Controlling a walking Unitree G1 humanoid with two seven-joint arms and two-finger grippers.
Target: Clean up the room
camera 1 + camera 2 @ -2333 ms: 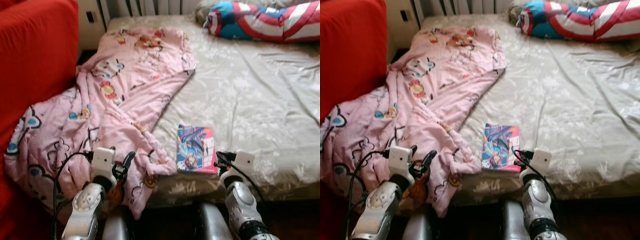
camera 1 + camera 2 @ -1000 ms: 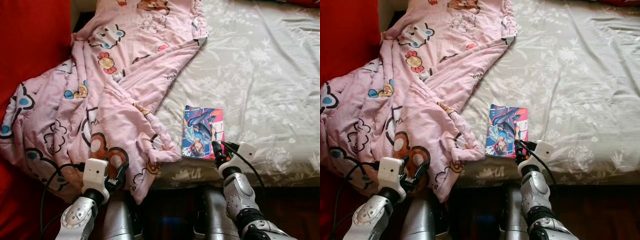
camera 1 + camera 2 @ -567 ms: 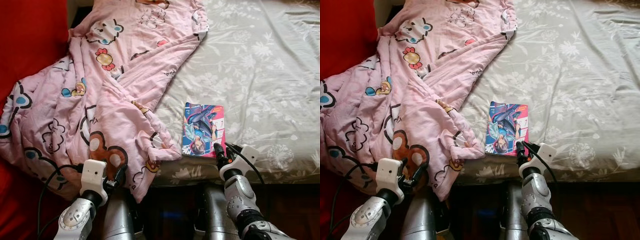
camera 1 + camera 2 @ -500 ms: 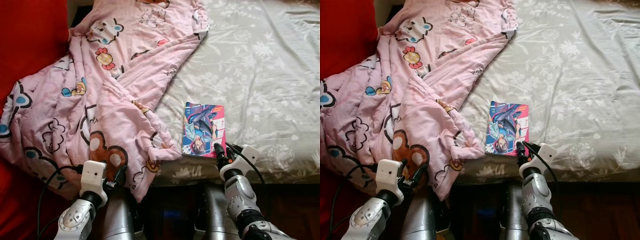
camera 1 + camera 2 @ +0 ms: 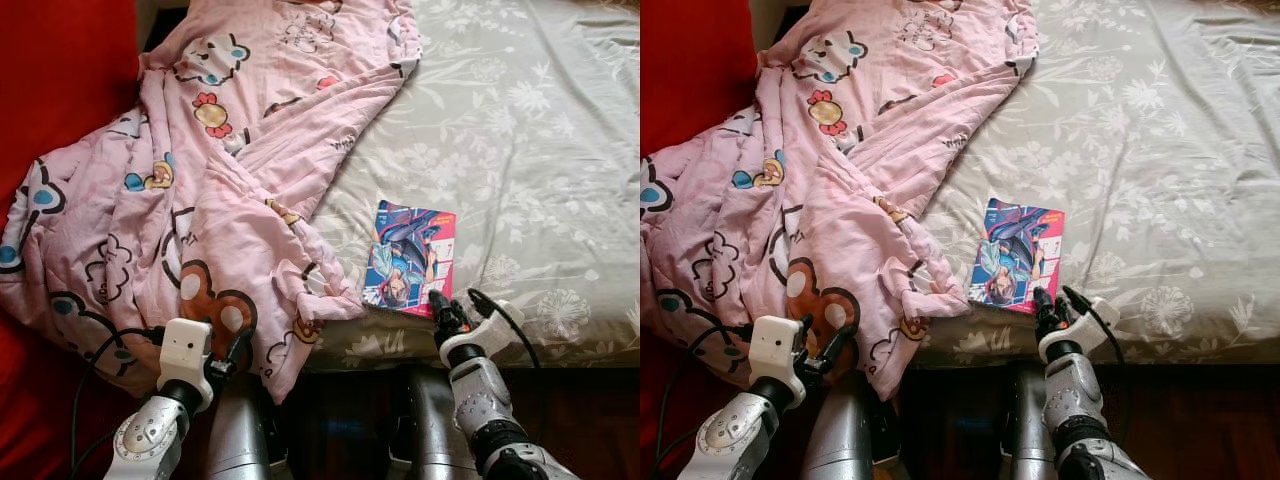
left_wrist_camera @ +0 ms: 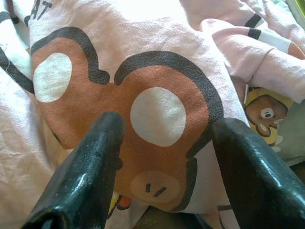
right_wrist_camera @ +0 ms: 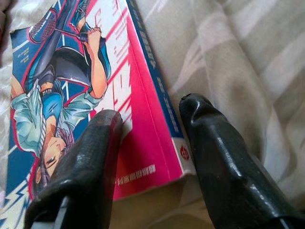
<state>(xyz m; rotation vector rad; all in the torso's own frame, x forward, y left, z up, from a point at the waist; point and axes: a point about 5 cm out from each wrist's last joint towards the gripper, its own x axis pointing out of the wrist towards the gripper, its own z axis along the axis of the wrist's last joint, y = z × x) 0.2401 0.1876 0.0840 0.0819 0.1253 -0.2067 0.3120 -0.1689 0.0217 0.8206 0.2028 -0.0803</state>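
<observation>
Book: comic book [image 5: 410, 258] with a blue spine, lying flat on the bed [image 5: 540, 150] near its front edge, cover up, just beside the hem of the pink blanket [image 5: 200, 190].

Right gripper [image 7: 152, 143]: at the book's near corner, fingers spread apart, one finger [image 7: 90, 157] over the cover and the other on the sheet beside the spine; it holds nothing yet (the spine corner sits between the two fingers).

Left gripper [image 6: 162, 157]: open and empty, poised just above a brown cartoon patch of the blanket where it hangs over the bed's front edge.

Blanket: rumpled, spilling from the bed's left side toward the red sofa [image 5: 60, 70].

Step, as I judge it: closing on the book's corner to lift it.

Risk: a thin book flat on soft bedding gives little edge to catch; the fingers may close on the cover only and bend it, pinch the sheet along with it, or push the book away across the bed.
</observation>
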